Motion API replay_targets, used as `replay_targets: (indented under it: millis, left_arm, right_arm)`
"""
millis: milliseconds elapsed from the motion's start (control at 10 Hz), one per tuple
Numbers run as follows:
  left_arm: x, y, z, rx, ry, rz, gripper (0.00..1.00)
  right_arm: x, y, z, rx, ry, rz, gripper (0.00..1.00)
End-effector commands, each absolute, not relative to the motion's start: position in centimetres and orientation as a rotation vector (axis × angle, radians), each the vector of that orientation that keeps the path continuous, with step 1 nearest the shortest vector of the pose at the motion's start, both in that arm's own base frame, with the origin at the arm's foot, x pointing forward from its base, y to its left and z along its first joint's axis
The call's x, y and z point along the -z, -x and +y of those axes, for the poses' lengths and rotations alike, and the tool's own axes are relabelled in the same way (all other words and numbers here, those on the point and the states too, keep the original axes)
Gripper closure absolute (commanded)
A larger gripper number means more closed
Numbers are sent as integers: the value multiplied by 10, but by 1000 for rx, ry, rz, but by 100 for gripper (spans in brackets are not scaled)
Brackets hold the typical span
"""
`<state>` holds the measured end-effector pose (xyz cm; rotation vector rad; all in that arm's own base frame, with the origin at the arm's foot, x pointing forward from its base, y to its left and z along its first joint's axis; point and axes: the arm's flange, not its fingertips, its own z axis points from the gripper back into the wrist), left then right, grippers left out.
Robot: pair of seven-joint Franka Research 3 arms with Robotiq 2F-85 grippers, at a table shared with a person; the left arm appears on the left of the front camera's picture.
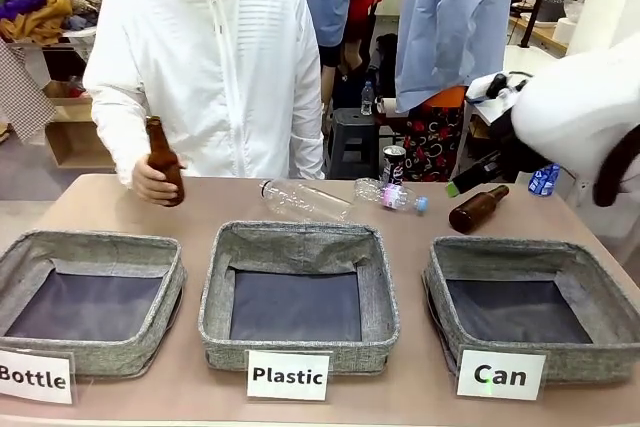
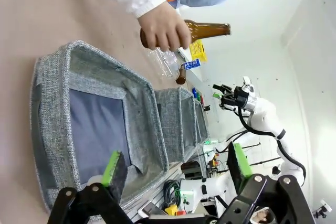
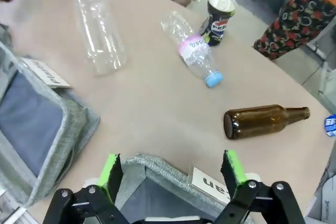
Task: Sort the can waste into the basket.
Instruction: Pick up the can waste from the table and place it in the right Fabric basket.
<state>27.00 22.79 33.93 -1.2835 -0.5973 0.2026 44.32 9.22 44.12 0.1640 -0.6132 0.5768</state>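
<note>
One black can [image 1: 394,163] stands upright at the far edge of the desk [image 1: 200,209], just beside a clear plastic bottle [image 1: 392,196] lying on its side. A blue can [image 1: 543,179] sits far right, partly hidden. The basket [image 1: 437,277] marked "Can" lies near right. The right claw [image 3: 170,169], fingers spread, hangs above its far rim. The left claw [image 2: 176,169], likewise spread, hangs left of the "Bottle" basket [image 2: 52,103].

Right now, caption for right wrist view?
Open right gripper by Can basket; black can upright, brown bottle lying beyond.
</note>
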Motion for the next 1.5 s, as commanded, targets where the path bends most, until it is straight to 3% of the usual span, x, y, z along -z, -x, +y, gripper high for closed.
replay_targets:
  millis: [0, 200, 400, 500, 700, 900, 1400]
  left_arm:
    - [-339, -270, 226, -189, 1298, -638, 0]
    - [-339, -270, 228, -203, 1283, -599, 0]
    - [-421, -199, 295, -181, 1427, -797, 0]
    - [-441, -175, 324, -166, 1487, -844, 0]
    - [-451, -119, 367, -170, 1563, -963, 0]
    - [-451, -94, 398, -127, 1671, -1023, 0]
    - [-437, -99, 383, -95, 1718, -926, 0]
  right_arm:
    - [-467, -422, 80, -532, -198, -647, 0]
    - [-449, -439, 87, -565, -175, -626, 0]
    - [-439, -491, 64, -601, -354, -718, 0]
    - [-431, -513, 53, -618, -360, -761, 0]
    - [-398, -545, 38, -692, -414, -793, 0]
    - [-351, -585, 35, -735, -454, -860, 0]
    - [-262, -645, 49, -784, -442, -989, 0]
